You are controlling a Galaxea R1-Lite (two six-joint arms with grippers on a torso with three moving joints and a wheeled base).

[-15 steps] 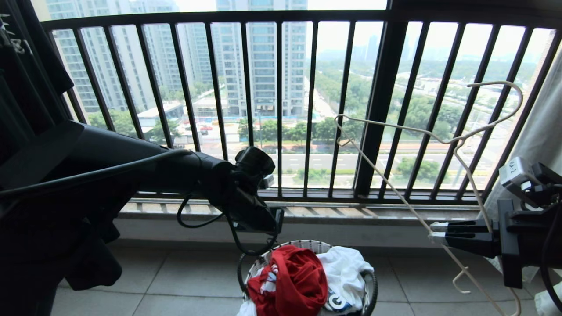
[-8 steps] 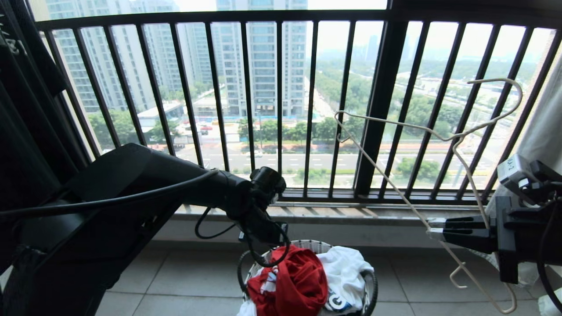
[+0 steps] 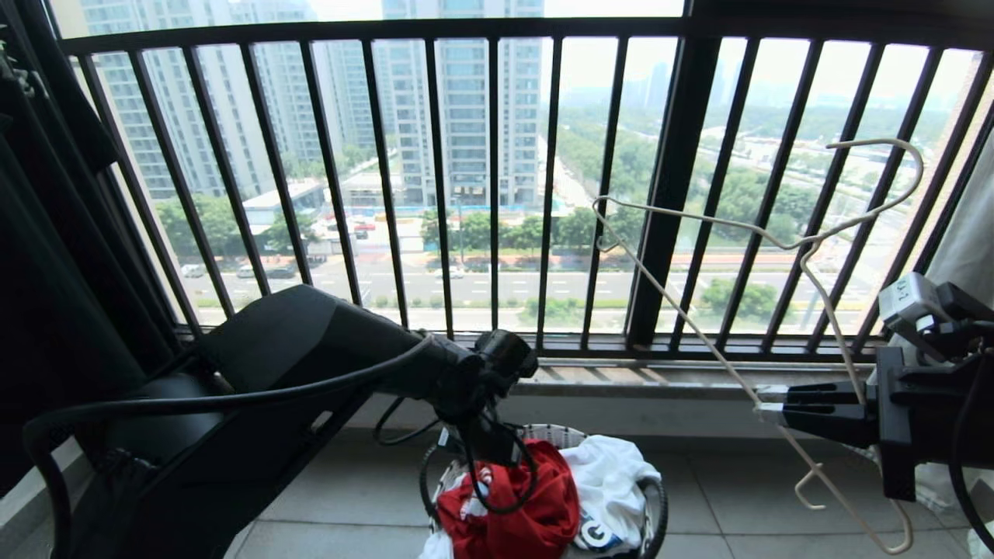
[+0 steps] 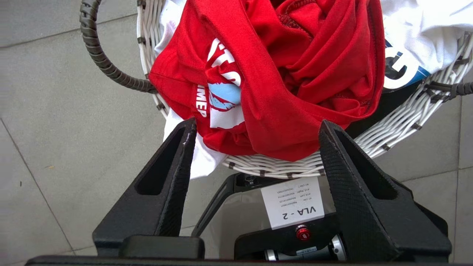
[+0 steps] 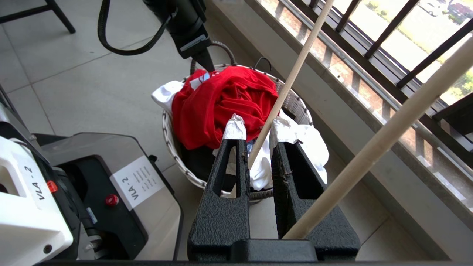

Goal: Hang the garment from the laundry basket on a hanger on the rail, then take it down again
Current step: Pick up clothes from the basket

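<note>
Left wrist view looks straight down on the garment (image 4: pixel 281 74), a bright red T-shirt with white and blue lettering, crumpled on top of the load in the laundry basket (image 4: pixel 399 133). Part of its fabric spills over the white woven rim on the side nearest the robot. A white printed garment (image 4: pixel 417 33) lies beside it in the same basket, touching it.

The left gripper (image 4: pixel 255 127) hangs just above the red shirt with its two black fingers (image 4: pixel 173 173) spread wide apart and nothing between them; the shirt's near fold shows in the gap. In the head view the left arm reaches down from the left side, and the left gripper (image 3: pixel 485 450) sits right at the basket's (image 3: pixel 656 512) back edge, over the garment (image 3: pixel 536 505).

The right gripper (image 5: pixel 254 127), out at the right side of the head view, is clenched on the hanger (image 5: pixel 292 77), a thin pale wire frame, with one of its slanting sides pinched between the taped fingertips. The hanger (image 3: pixel 784 248) is held up in the air in front of the dark barred window railing (image 3: pixel 497 194), its hook pointing up and to the right, well apart from the basket.

The basket stands on the grey tiled floor (image 4: pixel 55 111) close to the robot's base (image 5: pixel 122 184).
</note>
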